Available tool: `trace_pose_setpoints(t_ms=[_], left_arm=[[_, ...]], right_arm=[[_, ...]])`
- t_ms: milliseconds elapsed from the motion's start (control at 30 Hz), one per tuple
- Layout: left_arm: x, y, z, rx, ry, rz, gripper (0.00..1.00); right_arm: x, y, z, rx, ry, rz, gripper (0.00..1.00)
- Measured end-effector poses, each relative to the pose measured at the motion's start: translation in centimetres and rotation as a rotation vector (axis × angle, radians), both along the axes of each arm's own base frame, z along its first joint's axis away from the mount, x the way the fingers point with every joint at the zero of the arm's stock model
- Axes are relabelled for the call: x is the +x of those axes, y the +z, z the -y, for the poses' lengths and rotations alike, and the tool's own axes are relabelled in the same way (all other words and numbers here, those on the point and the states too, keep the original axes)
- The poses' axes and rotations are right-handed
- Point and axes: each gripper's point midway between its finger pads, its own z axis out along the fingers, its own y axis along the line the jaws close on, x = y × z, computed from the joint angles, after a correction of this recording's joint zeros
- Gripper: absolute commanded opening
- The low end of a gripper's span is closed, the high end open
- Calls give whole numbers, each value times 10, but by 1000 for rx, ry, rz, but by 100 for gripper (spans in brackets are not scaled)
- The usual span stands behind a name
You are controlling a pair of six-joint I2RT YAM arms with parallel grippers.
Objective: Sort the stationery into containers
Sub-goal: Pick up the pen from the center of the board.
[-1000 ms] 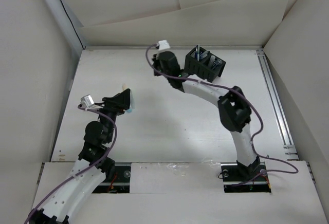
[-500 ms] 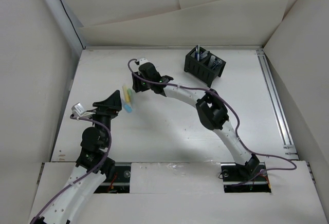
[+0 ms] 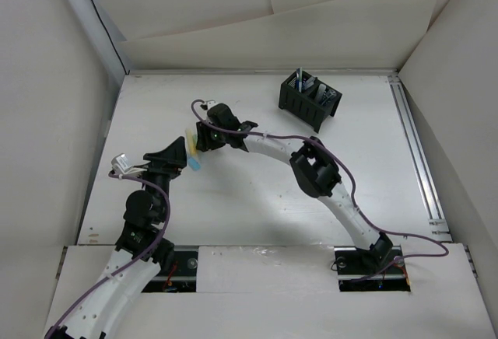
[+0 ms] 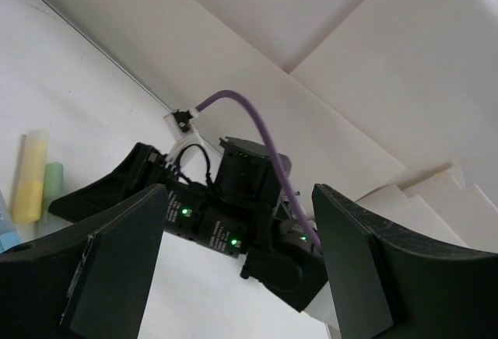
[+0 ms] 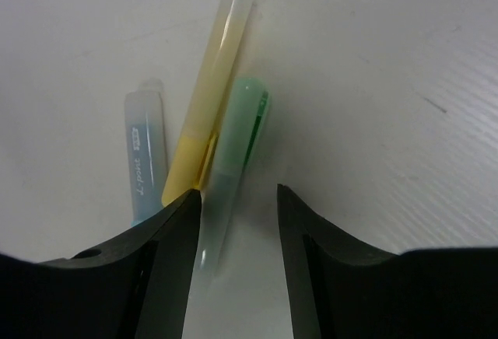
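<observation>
Pale-green marker (image 5: 237,141) lies between the parted fingers of my right pincer (image 5: 237,193), touching the yellow marker (image 5: 208,82) beside it, with the light-blue marker (image 5: 145,156) just beyond. My left pincer (image 4: 240,199) also stands apart, near them. The black organiser (image 3: 309,99) sits far right, well apart.

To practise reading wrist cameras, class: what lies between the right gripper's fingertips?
The right wrist view shows the green marker, its near end lying in the gap of the open right gripper. The yellow marker lies beside it, ending at one fingertip.

Right gripper (image 5: 236,193) seemingly closer to markers (image 5: 210,82)
</observation>
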Motion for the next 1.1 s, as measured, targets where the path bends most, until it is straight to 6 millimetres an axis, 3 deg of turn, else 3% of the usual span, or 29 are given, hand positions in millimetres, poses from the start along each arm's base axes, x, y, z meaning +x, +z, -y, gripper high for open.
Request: trace_pose_setpoints(t_ms=[267, 367, 400, 533, 667, 833, 933, 1100], left_arm=[[0, 1, 1, 1, -8, 3, 72], [-1, 1, 2, 3, -14, 4, 72], [-1, 1, 3, 3, -15, 4, 72], [-1, 1, 3, 5, -15, 4, 72], [-1, 1, 3, 9, -17, 6, 72], [-1, 3, 4, 10, -24, 11, 72], [-1, 3, 5, 11, -28, 12, 72], [2, 2, 10, 18, -46, 11, 72]], right_arm=[[-7, -6, -8, 26, 10, -41, 43], [-7, -8, -8, 32, 2, -53, 32], [-7, -8, -8, 33, -1, -57, 21], [-7, -9, -9, 44, -15, -70, 7], [-8, -10, -6, 64, -35, -68, 5], [-18, -8, 25, 43, -71, -95, 1], [-16, -2, 54, 28, -113, -101, 0], [5, 36, 114, 46, -228, -55, 0]])
